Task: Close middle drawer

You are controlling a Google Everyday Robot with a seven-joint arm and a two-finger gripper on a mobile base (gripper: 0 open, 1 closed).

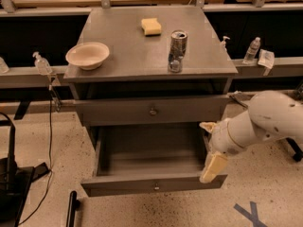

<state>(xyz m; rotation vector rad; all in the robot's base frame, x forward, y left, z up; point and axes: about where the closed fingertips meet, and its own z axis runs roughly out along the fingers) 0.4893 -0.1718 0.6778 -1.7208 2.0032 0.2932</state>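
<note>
The middle drawer (154, 186) is pulled far out of the grey cabinet, showing its grey inside and a small round knob at the centre of its front. Above it is the taller drawer front (151, 110) with a larger knob, nearly shut. My gripper (210, 146) is at the open drawer's right front corner, on the white arm (265, 119) that reaches in from the right. Its cream fingers (213, 167) are spread apart and hold nothing; the lower one overlaps the right end of the drawer front.
On the cabinet top (128, 56) are a beige bowl (87, 55), a yellow sponge (151, 26) and a metal can (177, 51). Bottles (251, 50) stand on a shelf rail behind. A black stand (9, 183) and cables are on the floor at left.
</note>
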